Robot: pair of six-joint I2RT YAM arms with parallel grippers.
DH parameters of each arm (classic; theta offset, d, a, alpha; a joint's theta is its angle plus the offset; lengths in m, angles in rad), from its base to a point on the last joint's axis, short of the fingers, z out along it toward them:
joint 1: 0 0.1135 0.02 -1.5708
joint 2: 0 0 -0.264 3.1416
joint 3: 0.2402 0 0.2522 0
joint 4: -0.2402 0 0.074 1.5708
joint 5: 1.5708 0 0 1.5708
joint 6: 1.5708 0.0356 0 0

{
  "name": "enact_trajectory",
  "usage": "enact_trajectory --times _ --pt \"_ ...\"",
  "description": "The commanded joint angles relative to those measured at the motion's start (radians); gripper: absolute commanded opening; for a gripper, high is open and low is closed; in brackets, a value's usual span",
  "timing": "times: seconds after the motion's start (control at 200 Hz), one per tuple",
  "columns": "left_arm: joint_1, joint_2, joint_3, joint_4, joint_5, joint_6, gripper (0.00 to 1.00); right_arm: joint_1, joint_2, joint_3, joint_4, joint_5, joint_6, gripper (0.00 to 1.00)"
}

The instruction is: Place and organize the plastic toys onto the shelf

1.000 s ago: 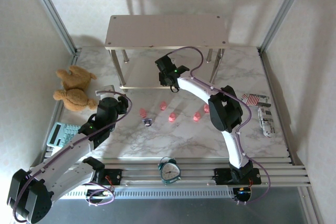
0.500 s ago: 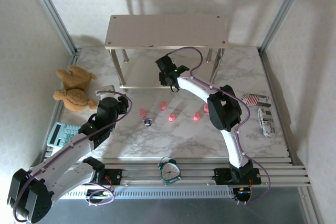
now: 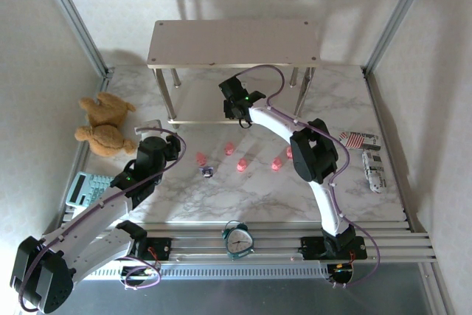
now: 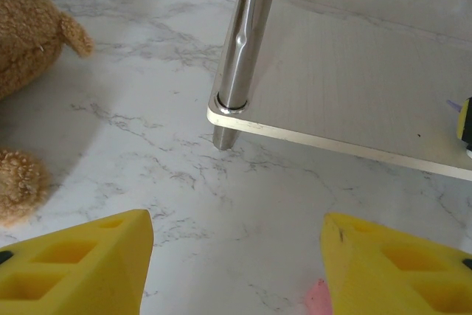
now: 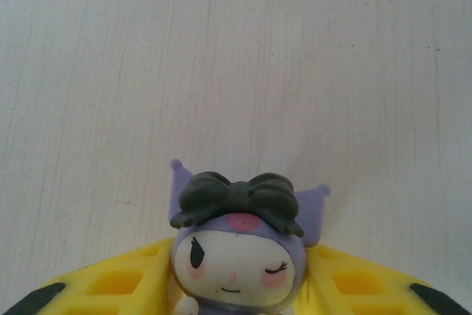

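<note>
Holding purple figurine [image 5: 234, 252] at shelf [image 3: 234, 42] lower tier w/ right gripper [image 5: 237, 289]; left gripper [image 4: 236, 234] spread, empty.

Clutter we see on the marble

Brown plush teddy bear [image 3: 103, 125] sits at left, pale teal keypad calculator [image 3: 87, 188] nearer, round teal alarm clock [image 3: 237, 240] at the near edge.

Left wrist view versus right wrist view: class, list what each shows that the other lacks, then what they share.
Left wrist: teddy bear, marble table, a silver shelf leg, left gripper jaws apart. Right wrist: purple-and-white figurine between the right gripper jaws. Shared: the shelf's pale lower board, yellow jaws.
</note>
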Motion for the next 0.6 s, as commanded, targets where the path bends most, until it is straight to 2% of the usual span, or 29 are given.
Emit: enact_trajectory --times 0.0,0.135,0.265,0.486,0.596 --pt "0.005 -0.002 0.017 0.002 -0.03 0.014 0.62 -0.015 0.044 0.025 -0.029 -0.023 0.018 0.43" --pt "0.006 -0.006 0.015 0.002 -0.031 0.014 0.62 -0.016 0.042 0.027 -0.027 -0.022 0.019 0.49" --pt "0.006 -0.006 0.014 0.002 -0.031 0.014 0.62 -0.014 0.037 0.025 -0.026 -0.02 0.018 0.5" --pt "0.006 -0.008 0.013 0.001 -0.031 0.013 0.62 -0.015 0.019 0.01 -0.014 -0.02 0.017 0.62" --pt "0.006 -0.011 0.009 -0.005 -0.027 0.014 0.62 -0.014 -0.009 -0.015 0.0 -0.02 0.012 0.64"
